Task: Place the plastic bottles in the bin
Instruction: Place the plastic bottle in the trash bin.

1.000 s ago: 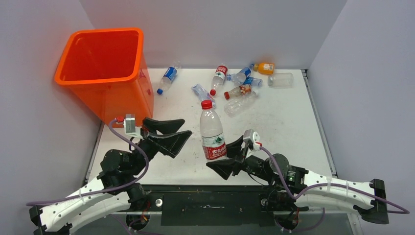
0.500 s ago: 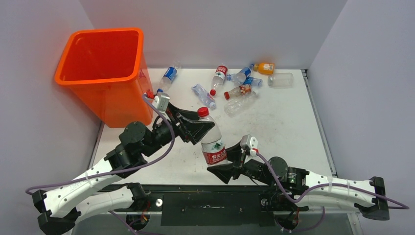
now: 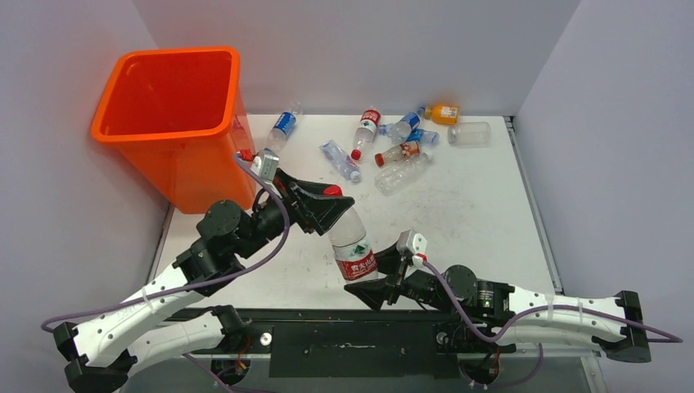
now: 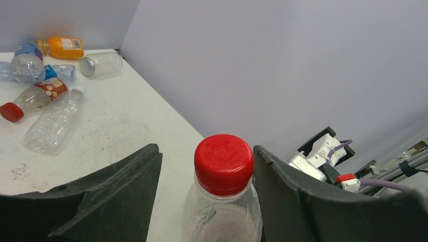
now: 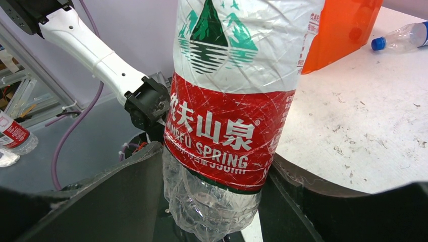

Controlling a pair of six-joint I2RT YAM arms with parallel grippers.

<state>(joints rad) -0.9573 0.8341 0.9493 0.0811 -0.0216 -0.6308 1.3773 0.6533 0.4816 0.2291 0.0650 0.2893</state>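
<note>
A clear plastic bottle [image 3: 352, 246] with a red cap [image 4: 223, 162] and a red and white label [image 5: 227, 126] leans toward the left above the table's near edge. My right gripper [image 3: 368, 274] is shut on its lower body, just under the label. My left gripper [image 3: 337, 214] is closing round its shoulder. One finger [image 4: 282, 181] presses the shoulder, and a strip of table shows beside the neck. The orange bin [image 3: 106, 131] stands at the far left, apart from both grippers. Several more plastic bottles [image 3: 393, 151] lie at the back of the table.
A blue-labelled bottle [image 3: 282, 131] lies close to the bin's right wall. An orange-tinted bottle [image 3: 442, 113] and a clear jar-like one [image 3: 469, 133] lie by the back wall. Grey walls close in the white table [image 3: 475, 213] on three sides. Another bottle [image 5: 12, 136] lies below table level.
My left arm swung right from beside the bin to the bottle and its jaws began closing round the upper part. The bottle went from upright to leaning left, and the right gripper sank slightly.
</note>
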